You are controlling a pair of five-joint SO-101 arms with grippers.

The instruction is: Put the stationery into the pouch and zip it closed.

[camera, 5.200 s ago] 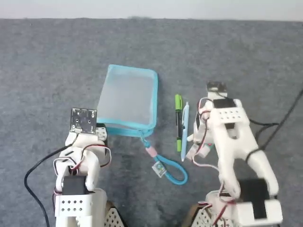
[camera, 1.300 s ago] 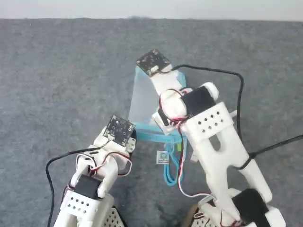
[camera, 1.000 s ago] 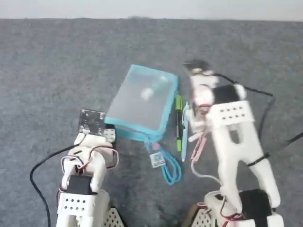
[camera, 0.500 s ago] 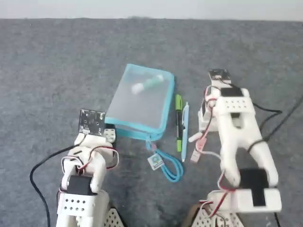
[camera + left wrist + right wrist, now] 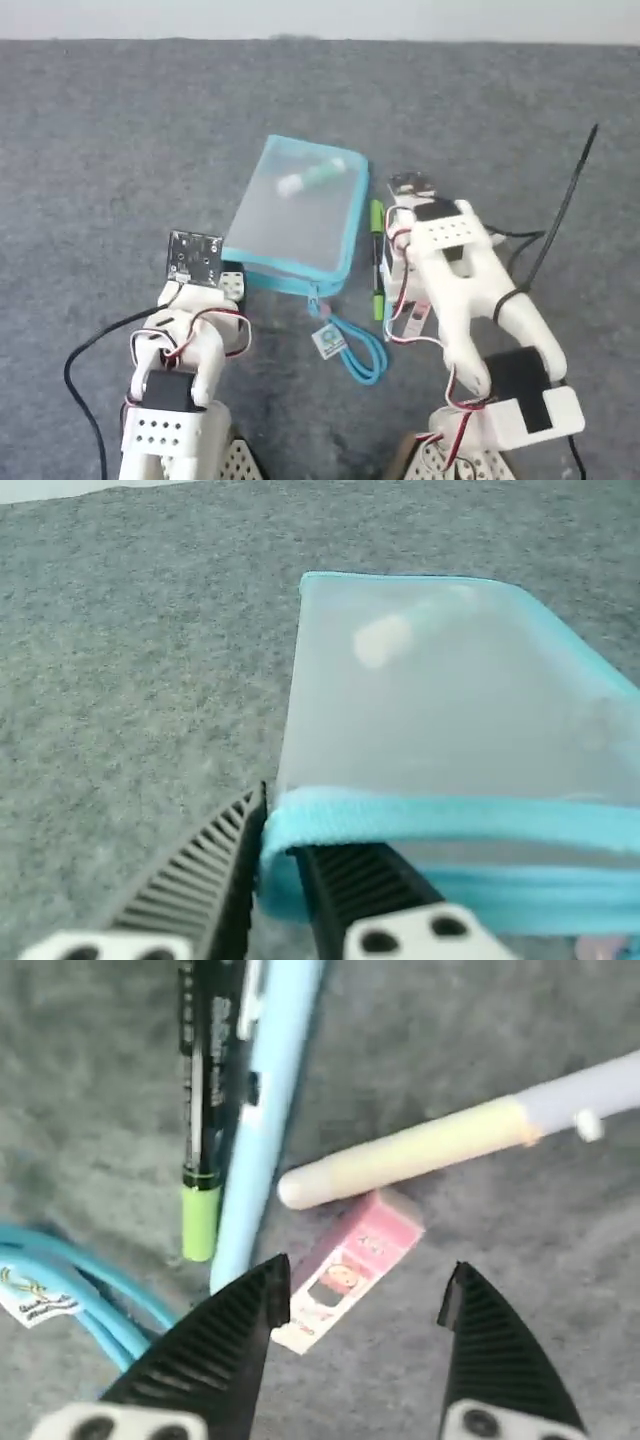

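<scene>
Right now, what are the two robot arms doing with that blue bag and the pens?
The left gripper is pinching the edge of the blue pouch. The right gripper hangs open over a pink eraser, next to a green pen, a blue pen and a pale marker. One item shows inside the pouch.

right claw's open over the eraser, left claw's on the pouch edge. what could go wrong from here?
1. The pink eraser lies against the cream pen and near the light blue pen; the open right claw may catch or shove a pen when closing.
2. The left claw pinches just the blue rim of the pouch; it may slip, letting the pouch shift.
</scene>
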